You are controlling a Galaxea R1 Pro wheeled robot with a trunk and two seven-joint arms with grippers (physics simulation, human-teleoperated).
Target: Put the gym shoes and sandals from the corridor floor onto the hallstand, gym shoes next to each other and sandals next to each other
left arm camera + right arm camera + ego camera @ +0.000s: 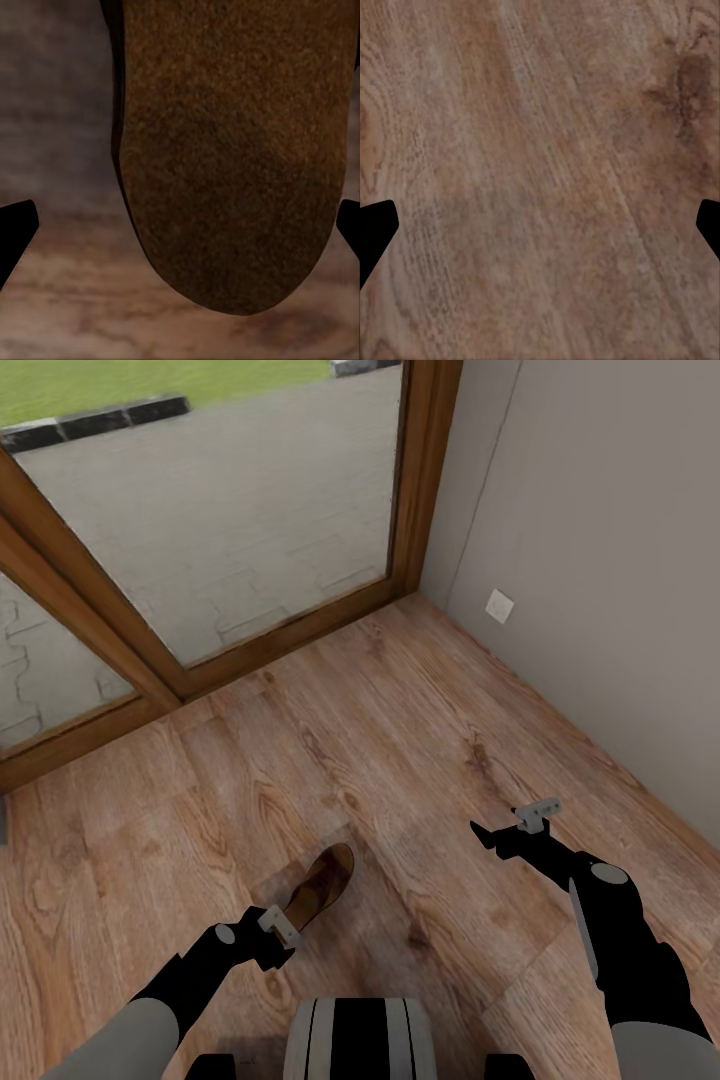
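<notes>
One brown sandal [325, 882] lies on the wood-plank corridor floor [400, 740], just in front of my base and toe pointing away. My left gripper [288, 922] hangs low over its near end and is open. In the left wrist view the sandal's tan footbed [232, 150] sits between the two spread fingertips [15, 225] with a gap on the left side only. My right gripper [485, 834] hovers open over bare floor [540, 150] to the right, well apart from the sandal. The gym shoes and the hallstand are out of view.
A glass door in a wooden frame [290, 635] closes the far side of the floor. A grey wall [600, 560] with a white socket [500, 605] runs along the right. My trunk [355, 1035] shows at the bottom edge.
</notes>
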